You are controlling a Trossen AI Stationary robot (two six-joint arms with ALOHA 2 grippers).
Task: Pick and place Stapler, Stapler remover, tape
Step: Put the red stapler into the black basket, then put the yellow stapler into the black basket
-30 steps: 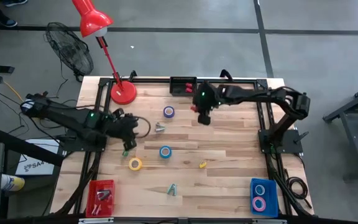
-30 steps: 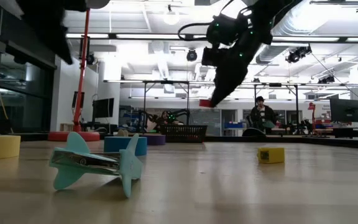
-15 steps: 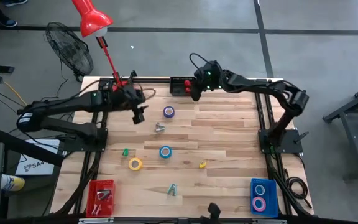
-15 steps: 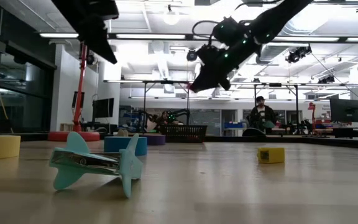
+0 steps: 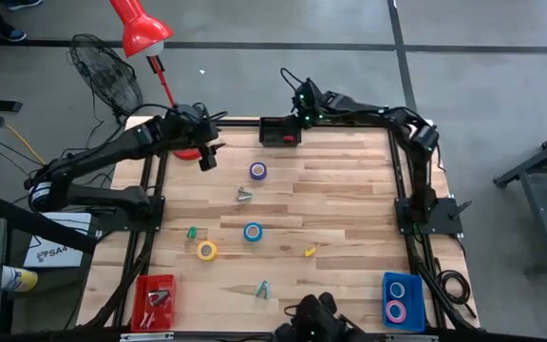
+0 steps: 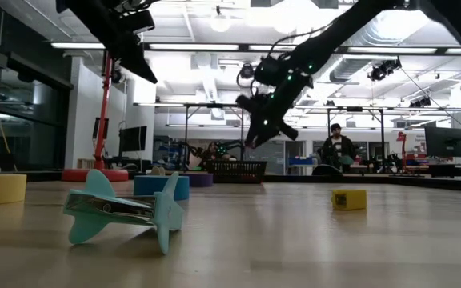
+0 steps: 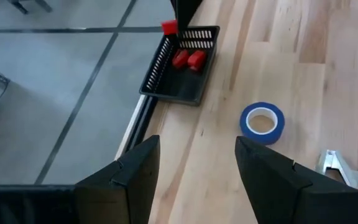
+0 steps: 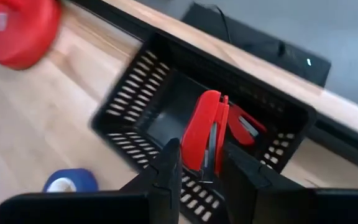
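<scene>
My right gripper (image 8: pixel 201 163) is shut on a red stapler (image 8: pixel 201 134) and hovers over the black basket (image 5: pixel 281 133) at the table's far edge. At least one other red stapler (image 8: pixel 248 127) lies in the basket. My left gripper (image 5: pixel 207 159) is open and empty, raised above the far-left part of the table near the red lamp base (image 5: pixel 190 142). On the table lie a purple-blue tape roll (image 5: pixel 258 171), a blue one (image 5: pixel 253 231) and a yellow one (image 5: pixel 206 250). Stapler removers (image 5: pixel 244 195) (image 5: pixel 262 290) lie among them. My right gripper pinches the red stapler between its two fingers at the end nearest the wrist (image 8: pixel 206 169). The fingers come from above, slanting toward the left. The stapler runs on beyond the fingertips along their line and is lifted clear above the basket's inside.
A blue bin (image 5: pixel 402 300) at the near-right corner holds a blue and a pink roll. A red bin (image 5: pixel 155 300) stands at the near-left corner. A green piece (image 5: pixel 192 231) and a yellow piece (image 5: pixel 310 252) lie mid-table. A dark object (image 5: pixel 313 318) shows at the near edge.
My right gripper has carried the red stapler from in front of the basket toward the far edge and now stands over the black basket. My left gripper has risen from the green piece at the table's left and swung toward the far edge, near the lamp base.
</scene>
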